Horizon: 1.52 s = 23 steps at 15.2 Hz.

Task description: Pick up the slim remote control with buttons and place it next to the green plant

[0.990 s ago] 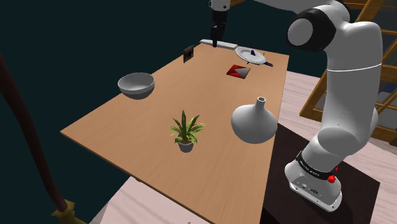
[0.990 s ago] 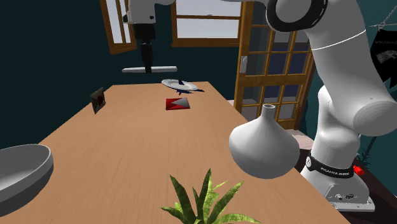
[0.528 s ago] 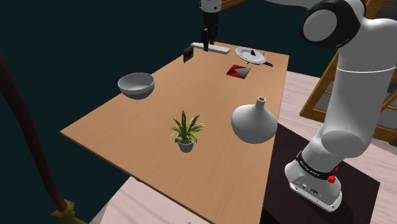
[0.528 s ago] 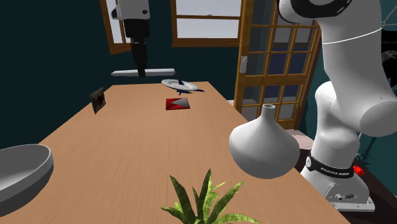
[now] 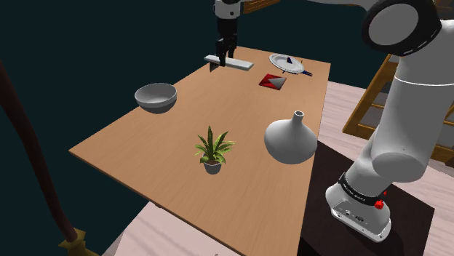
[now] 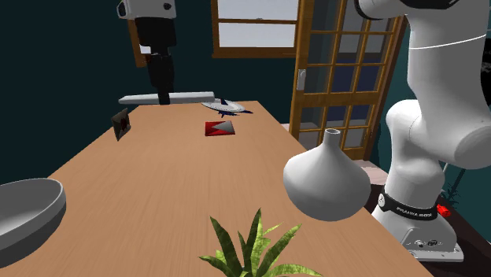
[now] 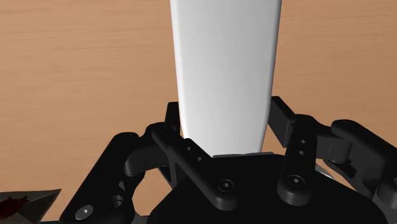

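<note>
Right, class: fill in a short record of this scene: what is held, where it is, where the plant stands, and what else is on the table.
Held: remote, clasped by the fingers
Remote position: level, in the air over the table's far end
Plant: upright, toward the table's near end, apart from the rest
Other items: bowl, vase, plate
Left to do: set remote beside plant
</note>
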Each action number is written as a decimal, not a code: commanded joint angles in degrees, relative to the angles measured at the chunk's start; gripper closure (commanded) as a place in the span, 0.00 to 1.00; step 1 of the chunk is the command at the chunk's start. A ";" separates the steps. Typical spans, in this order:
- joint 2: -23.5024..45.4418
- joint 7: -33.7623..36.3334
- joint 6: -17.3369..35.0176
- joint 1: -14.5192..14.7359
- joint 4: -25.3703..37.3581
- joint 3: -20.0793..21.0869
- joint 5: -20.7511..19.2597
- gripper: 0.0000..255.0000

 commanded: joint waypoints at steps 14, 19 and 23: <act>2.21 19.05 -1.21 12.21 3.23 6.90 -1.83 1.00; 6.13 25.13 -3.09 16.63 8.89 8.85 -2.82 1.00; 10.75 29.78 -5.52 20.52 15.82 10.09 -3.87 1.00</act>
